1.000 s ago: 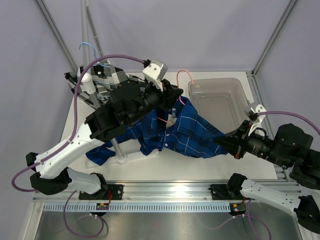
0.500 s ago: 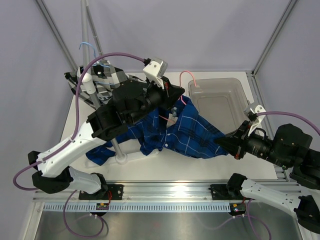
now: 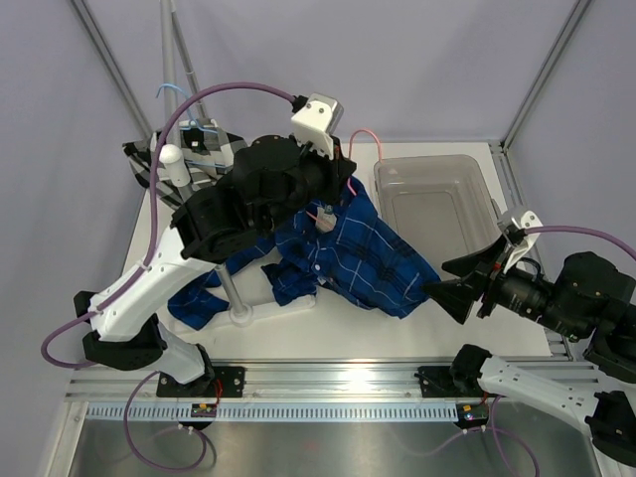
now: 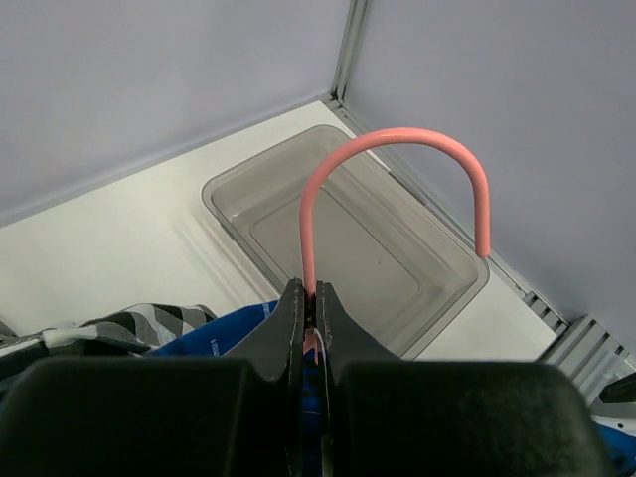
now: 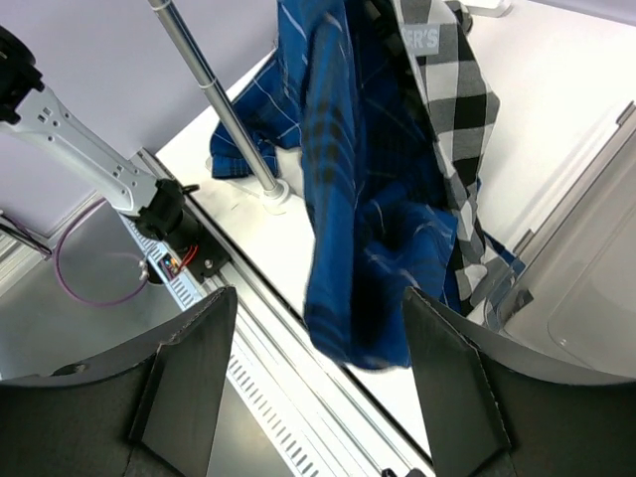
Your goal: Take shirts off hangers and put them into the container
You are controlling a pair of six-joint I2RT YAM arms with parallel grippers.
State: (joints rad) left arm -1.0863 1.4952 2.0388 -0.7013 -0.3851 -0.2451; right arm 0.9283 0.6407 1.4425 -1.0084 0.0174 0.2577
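Two jaws of the left gripper point(image 4: 310, 298) were clamped together on the neck of the thin pink wire hanger point(image 4: 397, 134). Its hook curved over the rectangular see-through greyish plastic container point(image 4: 231, 195) in the left wrist view. The hanger's triangle was mostly hidden under the fingers and cloth.

Overhead, that claw was mostly masked by its own black wrist, and the pink hook showed, just beside the container's far left corner. The royal-blue plaid cloth shirt point(image 3: 348, 248) hung from the hanger, draped to the left of the container and outside it.

The black, white and grey checked cloth shirt point(image 5: 447, 89) was largely covered overhead by the left arm, with only scraps showing well left of the container. The right wrist view showed it plainly, hanging against the blue one, with a grey label cut off at its left side. Of the light blue wire hanger point(image 3: 169, 91) only the hook could be made out, far left of the container beside the thick white rack pole point(image 5: 214, 99).

The right gripper point(image 3: 452, 283) sat off the container's near edge with its fingers spread wide and nothing between them. The blue shirt's lower corner hung just ahead of the gap. Overhead, whether it touched a fingertip could not be told.
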